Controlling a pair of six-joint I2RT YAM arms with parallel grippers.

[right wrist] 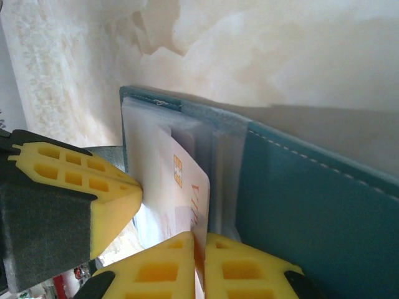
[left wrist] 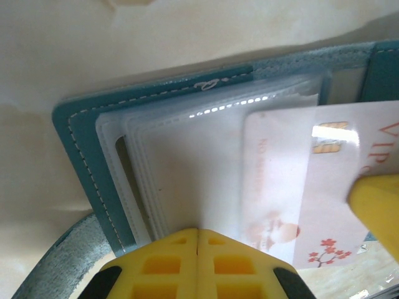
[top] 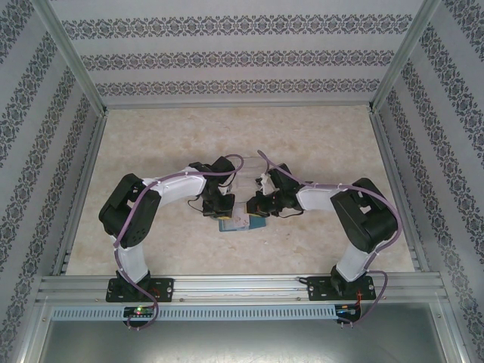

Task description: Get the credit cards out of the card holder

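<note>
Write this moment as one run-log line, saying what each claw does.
left claw: shut on card holder edge | right claw: pinching pale card | card: partly out of sleeve

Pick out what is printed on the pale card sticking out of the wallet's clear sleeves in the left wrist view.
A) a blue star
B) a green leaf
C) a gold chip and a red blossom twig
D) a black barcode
C: the pale card carries a gold chip near its top and a red blossom twig near its lower edge, with the teal card holder lying open beneath it.
</note>
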